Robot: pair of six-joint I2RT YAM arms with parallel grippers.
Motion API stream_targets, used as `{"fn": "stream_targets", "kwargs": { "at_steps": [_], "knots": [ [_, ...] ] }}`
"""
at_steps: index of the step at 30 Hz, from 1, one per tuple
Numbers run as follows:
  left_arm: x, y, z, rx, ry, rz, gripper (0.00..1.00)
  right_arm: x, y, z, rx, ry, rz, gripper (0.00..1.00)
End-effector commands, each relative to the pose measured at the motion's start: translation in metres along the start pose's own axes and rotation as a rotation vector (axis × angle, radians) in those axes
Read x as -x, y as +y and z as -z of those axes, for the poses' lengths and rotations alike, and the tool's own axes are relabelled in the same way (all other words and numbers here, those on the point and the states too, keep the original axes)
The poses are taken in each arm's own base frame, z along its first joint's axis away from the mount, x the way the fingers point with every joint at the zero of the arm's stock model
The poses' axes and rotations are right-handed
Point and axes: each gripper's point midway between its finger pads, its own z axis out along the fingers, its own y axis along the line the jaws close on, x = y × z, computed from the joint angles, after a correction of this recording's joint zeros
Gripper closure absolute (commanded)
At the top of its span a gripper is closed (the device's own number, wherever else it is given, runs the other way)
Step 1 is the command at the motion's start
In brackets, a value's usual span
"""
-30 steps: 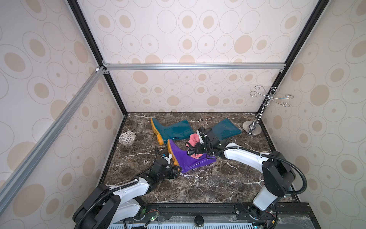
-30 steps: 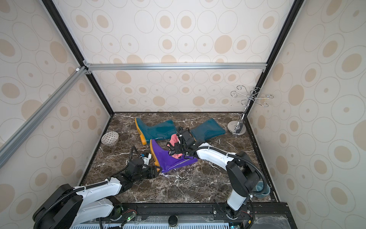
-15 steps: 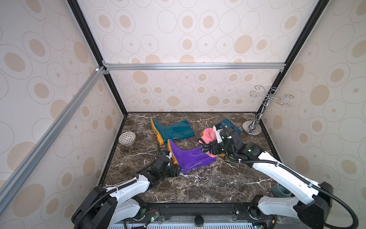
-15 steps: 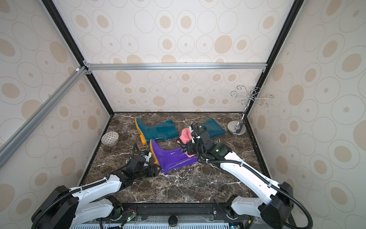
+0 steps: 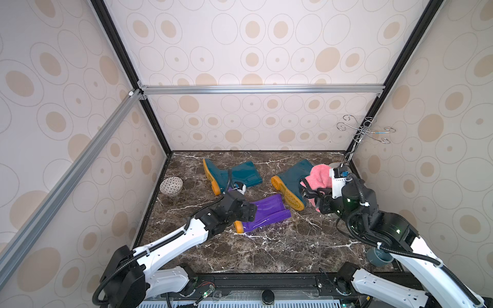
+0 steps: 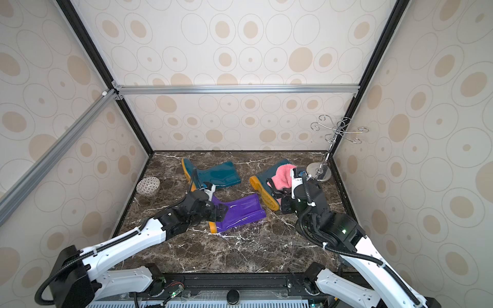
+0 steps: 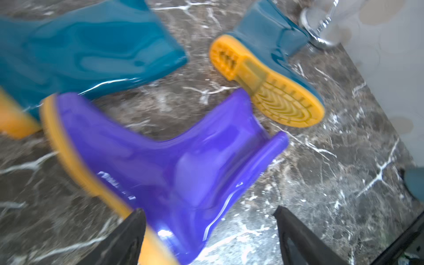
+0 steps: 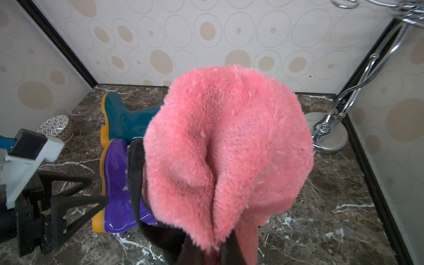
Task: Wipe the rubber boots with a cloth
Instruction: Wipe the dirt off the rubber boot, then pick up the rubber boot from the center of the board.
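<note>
Grippers, L & R. L gripper (image 7: 208, 210): jaws wide apart either side of purple boot (image 7: 174, 165) foot, nothing gripped; contact unclear. R gripper (image 8: 210, 250): clamped on bunched pink cloth (image 8: 227, 146), over teal boot (image 5: 290, 178) right-rear of purple boot. 2nd teal boot (image 5: 240, 173) lies behind purple boot.

**What else shares my table**

A small white bowl (image 5: 171, 186) with a dark lattice pattern sits near the left wall on the dark brown marble tabletop (image 5: 266, 245), which is veined in white. In the far right corner I see a chrome hook stand (image 5: 360, 133) rising from a round base, its curled arms spread at the top. Near the front right edge, part of a blue-grey cup (image 5: 378, 257) shows. Cream walls (image 5: 253, 29) printed with beige ovals enclose everything, with an aluminium rail (image 5: 253, 89) across the back
</note>
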Motion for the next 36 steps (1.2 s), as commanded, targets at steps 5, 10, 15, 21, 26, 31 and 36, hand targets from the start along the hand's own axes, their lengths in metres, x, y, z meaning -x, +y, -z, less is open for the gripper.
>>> {"fn": "stream_targets", "kwargs": {
  "at_steps": [5, 10, 15, 21, 26, 31, 36],
  "knots": [
    [-0.02, -0.048, -0.042, 0.017, 0.152, -0.118, 0.09, 0.013, -0.055, 0.043, -0.193, -0.084, -0.026, 1.0],
    [-0.047, -0.067, -0.087, 0.033, 0.244, -0.224, 0.07, 0.012, -0.062, 0.056, -0.185, -0.092, -0.011, 1.0],
    [-0.052, -0.079, -0.118, 0.069, 0.27, -0.292, 0.06, 0.013, -0.066, 0.066, -0.177, -0.106, 0.001, 1.0],
    [-0.049, -0.073, -0.136, 0.127, 0.246, -0.329, 0.07, 0.008, -0.064, 0.065, -0.16, -0.09, 0.008, 1.0],
    [-0.061, -0.073, -0.15, 0.124, 0.28, -0.357, 0.11, 0.005, -0.062, 0.062, -0.151, -0.09, 0.011, 1.0],
    [-0.068, -0.072, -0.151, 0.114, 0.297, -0.377, 0.26, 0.002, -0.062, 0.061, -0.15, -0.089, 0.012, 1.0],
    [-0.079, -0.068, -0.151, 0.106, 0.319, -0.375, 0.51, 0.002, -0.063, 0.062, -0.148, -0.096, 0.011, 1.0]
  ]
}}
